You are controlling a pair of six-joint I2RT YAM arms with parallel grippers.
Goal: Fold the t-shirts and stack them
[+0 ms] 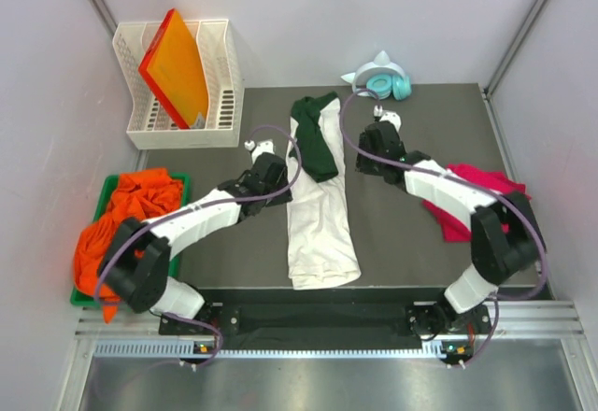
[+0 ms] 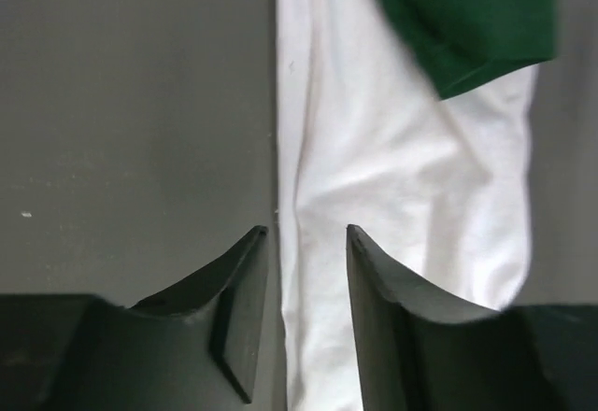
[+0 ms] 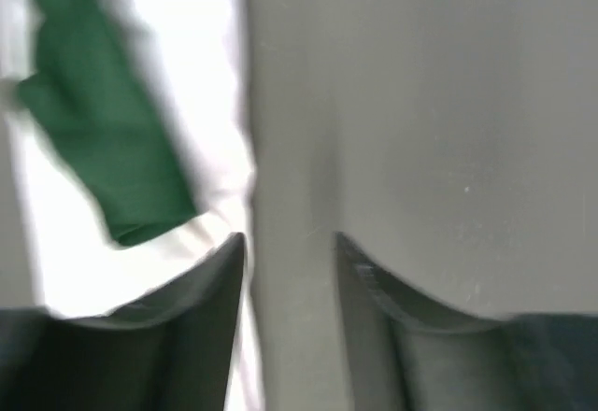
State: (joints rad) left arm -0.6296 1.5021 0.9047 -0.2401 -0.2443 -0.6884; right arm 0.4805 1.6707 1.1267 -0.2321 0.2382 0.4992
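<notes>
A white t-shirt (image 1: 320, 219) lies folded into a long strip down the middle of the dark mat. Its dark green sleeve is folded over its far end. My left gripper (image 1: 280, 163) hangs open at the white shirt's left edge (image 2: 290, 271), its fingers straddling that edge with nothing held. My right gripper (image 1: 369, 140) is open just right of the white strip, over bare mat (image 3: 291, 243); the wrist view is blurred. The white shirt (image 3: 201, 103) and its green sleeve (image 3: 103, 140) show to its left.
A green bin (image 1: 105, 196) at the left holds crumpled orange shirts (image 1: 117, 219). A red shirt (image 1: 472, 191) lies on the mat's right side under the right arm. A white rack (image 1: 224, 84) with an orange folder (image 1: 176, 67) and teal headphones (image 1: 385, 82) stand at the back.
</notes>
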